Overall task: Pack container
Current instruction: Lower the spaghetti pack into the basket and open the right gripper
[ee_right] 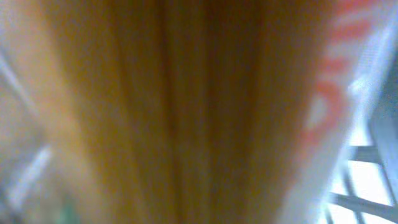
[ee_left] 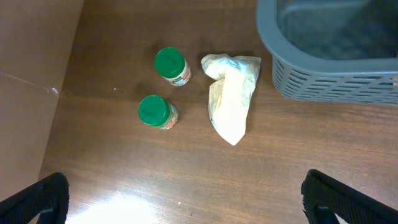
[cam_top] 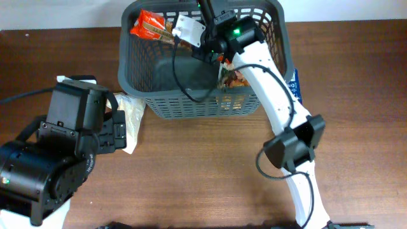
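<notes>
Far left, overhead view: black body of the left arm (cam_top: 51, 159), cut off by the lower-left frame edge. Left end effector (ee_left: 186, 202): released, dark fingertips (ee_left: 37, 199) spread to both lower corners of the left wrist view, hanging above bare wood with nothing between them. Masked by its own wrist housing in the overhead view.

Beyond it, on the dark brown wooden desk (cam_top: 203, 172): rear green-lidded jar (ee_left: 171, 65) and front green-lidded jar (ee_left: 155, 112), near each other but apart. Just to their right, a pale crumpled pouch (ee_left: 231, 96), lying flat just beside the container's near-left corner.

Centre: container (cam_top: 137, 89) at the far edge of the desk, rear rim cut off by the top of the overhead frame. In front of it, a broad stretch of wood crossed only by the white right arm (cam_top: 280, 108), reaching in from the lower edge.

Inside the container: red-orange packet (cam_top: 147, 25) in the rear-left corner, patterned packet (cam_top: 232, 77) against the front-right wall, partly behind the arm.

Right end effector (cam_top: 205, 48): clenched, inside the container; fingertips hidden under the black wrist housing, so cannot tell whether anything is pinched. Right wrist view filled by out-of-focus yellow strands, blurred red lettering at right, lattice in the lower-right corner.

Far right: blue-and-white object (cam_top: 294, 83), mostly hidden behind the container wall, not identifiable.
</notes>
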